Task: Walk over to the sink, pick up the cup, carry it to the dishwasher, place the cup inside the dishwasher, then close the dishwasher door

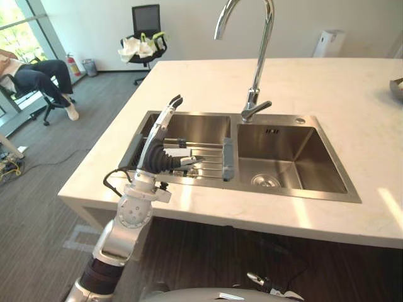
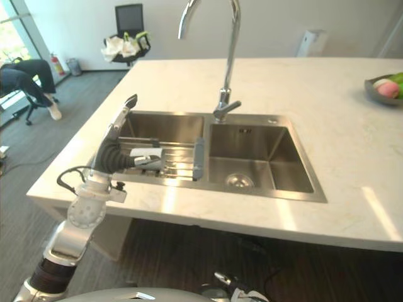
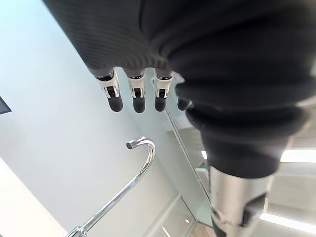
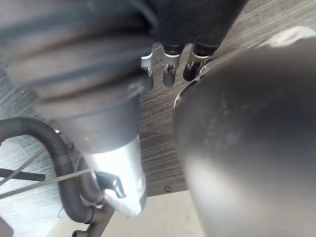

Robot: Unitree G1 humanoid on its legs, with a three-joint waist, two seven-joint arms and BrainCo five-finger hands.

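Note:
A steel double sink (image 1: 296, 192) is set into the white counter (image 1: 352, 113), with a tall curved faucet (image 1: 258, 69) between its basins. A slatted drying rack (image 1: 211, 160) spans the left basin. My left hand (image 1: 162, 135) is raised over the front left corner of that basin, in front of the rack, fingers straight and pointing up, thumb held apart, holding nothing. In the left wrist view its fingers (image 3: 136, 96) point at the faucet (image 3: 140, 163). In the right wrist view my right hand (image 4: 168, 74) hangs low, its relaxed fingers over the dark floor, empty.
A bowl of fruit (image 2: 385, 88) sits at the counter's right edge. Beyond the counter's far left corner stands an office chair (image 1: 143, 44) with cloths on it. A person (image 1: 38, 78) sits at the far left by the window. A grey hose (image 4: 59, 148) runs under the counter.

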